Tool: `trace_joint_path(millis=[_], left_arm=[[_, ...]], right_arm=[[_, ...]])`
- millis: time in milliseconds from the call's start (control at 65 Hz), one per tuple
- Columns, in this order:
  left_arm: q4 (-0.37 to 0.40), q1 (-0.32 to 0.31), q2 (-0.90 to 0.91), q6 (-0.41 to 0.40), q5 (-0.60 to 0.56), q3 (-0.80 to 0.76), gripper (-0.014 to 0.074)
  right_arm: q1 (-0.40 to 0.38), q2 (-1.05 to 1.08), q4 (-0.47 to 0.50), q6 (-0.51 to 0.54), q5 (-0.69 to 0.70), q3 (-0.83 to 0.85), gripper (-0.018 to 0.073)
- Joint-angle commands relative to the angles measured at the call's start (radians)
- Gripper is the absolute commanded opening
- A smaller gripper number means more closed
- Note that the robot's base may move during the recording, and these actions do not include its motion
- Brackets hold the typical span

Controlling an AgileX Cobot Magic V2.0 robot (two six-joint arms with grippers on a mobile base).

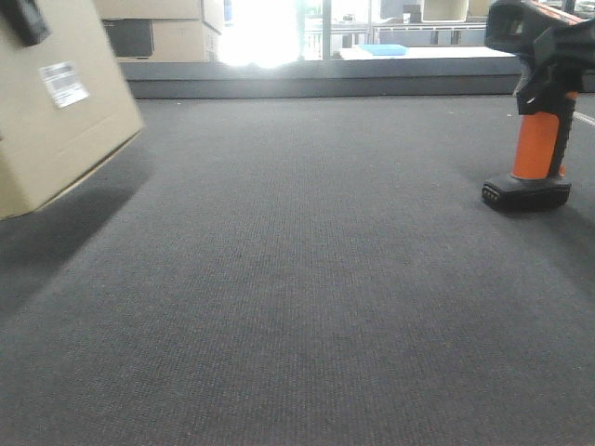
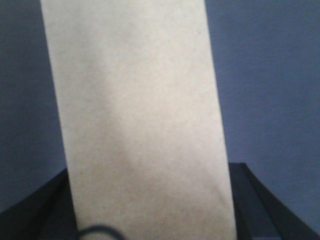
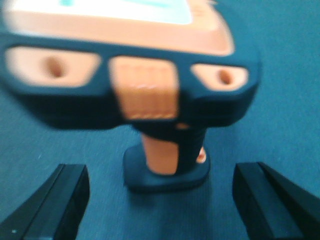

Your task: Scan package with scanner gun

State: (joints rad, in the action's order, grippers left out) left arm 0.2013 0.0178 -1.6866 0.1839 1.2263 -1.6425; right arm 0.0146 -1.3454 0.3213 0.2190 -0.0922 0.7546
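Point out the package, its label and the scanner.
package point(image 1: 56, 139): front view, tan side face.
label point(image 1: 63, 84): front view, middle of the white sticker.
scanner point(image 1: 539, 144): front view, orange handle.

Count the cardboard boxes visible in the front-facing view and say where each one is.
3: the package tilted at the left edge, and two stacked boxes behind it at the far wall. More may lie outside the frame.
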Motion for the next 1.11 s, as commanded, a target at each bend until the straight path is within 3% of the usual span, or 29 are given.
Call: trace_joint_path(millis=[0,262,785,892,1092], left_arm=[[-0.052,-0.001,0.017,-0.010,-0.005,-0.009,-0.0111],[-0.133,-0.001,-0.001,-0.010,-0.056,-0.007,-0.0111],[-0.155,-0.001,-0.065,-0.010,-0.038,-0.007,-0.0099],[-0.155,-0.001,-0.065,-0.010,-0.013,-0.007,0.0017],[-0.155,-0.001,-0.057,-0.010,-0.005,-0.007,0.0415]], right_arm=[[-0.002,0.042,-0.008,0.008,-0.050,0.002,0.0468],[-0.002,0.138,-0.008,0.008,-0.163,-0.002,0.0438],[-0.002,0.322,-0.008,0.008,-0.235,-0.002,-0.0050],[-0.002,0.345,-0.008,0.008,-0.239,-0.002,-0.0120],[-0.002,0.375,-0.008,0.008,-0.245,-0.002,-0.0143]])
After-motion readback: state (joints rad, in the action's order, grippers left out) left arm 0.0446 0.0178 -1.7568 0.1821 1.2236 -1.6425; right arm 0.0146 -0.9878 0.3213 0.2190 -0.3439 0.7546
